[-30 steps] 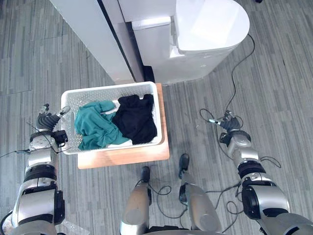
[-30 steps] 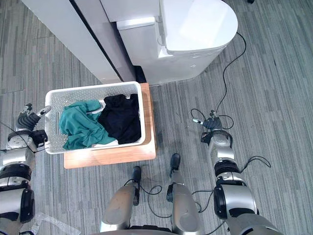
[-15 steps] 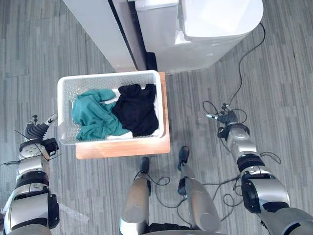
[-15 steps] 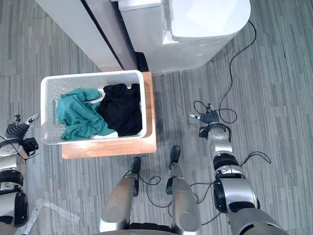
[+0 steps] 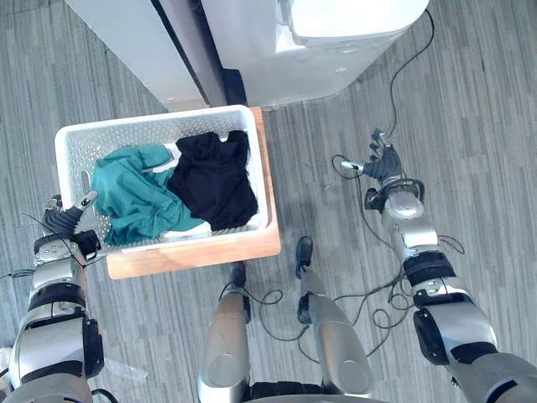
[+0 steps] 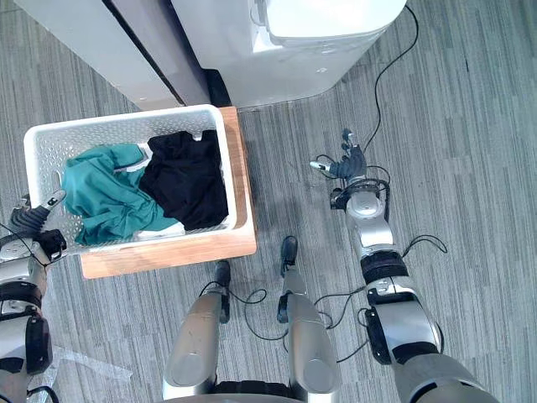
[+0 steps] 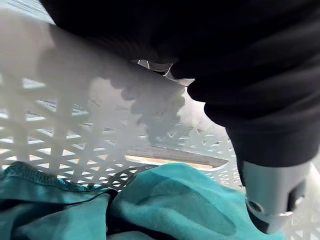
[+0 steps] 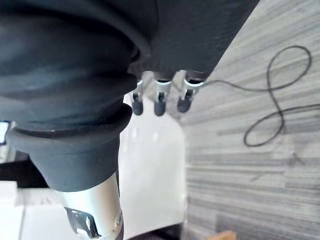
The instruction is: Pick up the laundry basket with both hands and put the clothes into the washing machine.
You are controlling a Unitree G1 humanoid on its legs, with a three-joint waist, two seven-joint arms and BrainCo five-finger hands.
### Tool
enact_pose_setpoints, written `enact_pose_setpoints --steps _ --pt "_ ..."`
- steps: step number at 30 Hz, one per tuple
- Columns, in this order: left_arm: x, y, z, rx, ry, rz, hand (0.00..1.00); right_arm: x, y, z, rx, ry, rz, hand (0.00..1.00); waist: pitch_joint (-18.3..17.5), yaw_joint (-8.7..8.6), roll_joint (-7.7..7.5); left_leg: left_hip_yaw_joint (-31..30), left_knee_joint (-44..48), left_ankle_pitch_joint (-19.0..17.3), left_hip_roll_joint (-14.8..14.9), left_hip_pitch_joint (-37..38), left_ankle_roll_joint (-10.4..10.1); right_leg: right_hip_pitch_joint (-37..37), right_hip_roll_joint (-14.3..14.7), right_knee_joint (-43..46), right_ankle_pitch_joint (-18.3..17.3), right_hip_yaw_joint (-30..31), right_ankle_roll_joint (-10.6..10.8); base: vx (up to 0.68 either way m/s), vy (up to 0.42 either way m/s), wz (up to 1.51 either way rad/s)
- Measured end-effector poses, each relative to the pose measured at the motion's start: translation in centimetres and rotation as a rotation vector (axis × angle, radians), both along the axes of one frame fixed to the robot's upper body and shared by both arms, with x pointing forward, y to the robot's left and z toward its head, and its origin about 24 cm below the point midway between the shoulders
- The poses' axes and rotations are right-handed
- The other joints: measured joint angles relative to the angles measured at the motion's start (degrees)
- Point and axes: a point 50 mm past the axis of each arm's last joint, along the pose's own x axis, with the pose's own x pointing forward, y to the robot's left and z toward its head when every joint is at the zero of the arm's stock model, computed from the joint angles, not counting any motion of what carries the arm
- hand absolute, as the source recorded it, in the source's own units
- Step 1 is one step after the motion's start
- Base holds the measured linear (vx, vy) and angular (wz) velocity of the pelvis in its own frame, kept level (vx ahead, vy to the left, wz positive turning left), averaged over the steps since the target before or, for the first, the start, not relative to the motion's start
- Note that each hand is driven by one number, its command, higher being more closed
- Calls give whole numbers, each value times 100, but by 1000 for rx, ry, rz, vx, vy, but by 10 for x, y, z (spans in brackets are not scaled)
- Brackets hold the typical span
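The left robot hand (image 5: 65,222) sits just beside the left wall of the laundry basket (image 5: 126,141), fingers loosely open and gripping nothing. The right robot hand (image 5: 383,161) hangs spread open above the floor, well apart from the basket's right side. The basket rests on a low wooden desk (image 5: 193,252), holding a teal garment (image 5: 130,197) and a black garment (image 5: 214,180). Lifting with one side ungrasped would likely tip it and spill clothes. Beyond, the lid of the washing machine (image 5: 319,50) appears closed, which would block loading.

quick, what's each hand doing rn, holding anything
Left hand: open, fingers beside the left wall of the laundry basket, gripping nothing.
Right hand: open and empty, over the floor.
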Motion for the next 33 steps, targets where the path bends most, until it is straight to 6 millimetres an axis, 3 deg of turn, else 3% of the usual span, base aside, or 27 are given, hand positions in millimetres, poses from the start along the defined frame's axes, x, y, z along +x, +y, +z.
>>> enact_pose_setpoints --steps 3,11,20,33 --pt "-1 1 1 7 -1 15 0 -8 6 3 -6 -49 33 0 10 -1 -27 46 62 -17 3 -84 2 -76 4 -8 29 64 40 -24 34 -9" --pt "-2 3 0 36 29 21 0 -15 23 -15 -13 -6 94 0 28 -35 -64 110 248 -112 8 -200 44 -98 -2 -57 95 155 100 -23 32 -4" --pt "11 -7 8 108 56 -31 0 4 68 -40 22 158 164 0 27 34 -67 55 339 -111 -24 -372 55 -185 -36 -89 154 121 120 -13 15 3" --pt "19 -15 9 123 49 -28 0 7 93 -42 48 198 201 0 25 23 -67 10 314 -69 -151 -467 117 -266 -122 -90 186 117 161 -8 14 3"
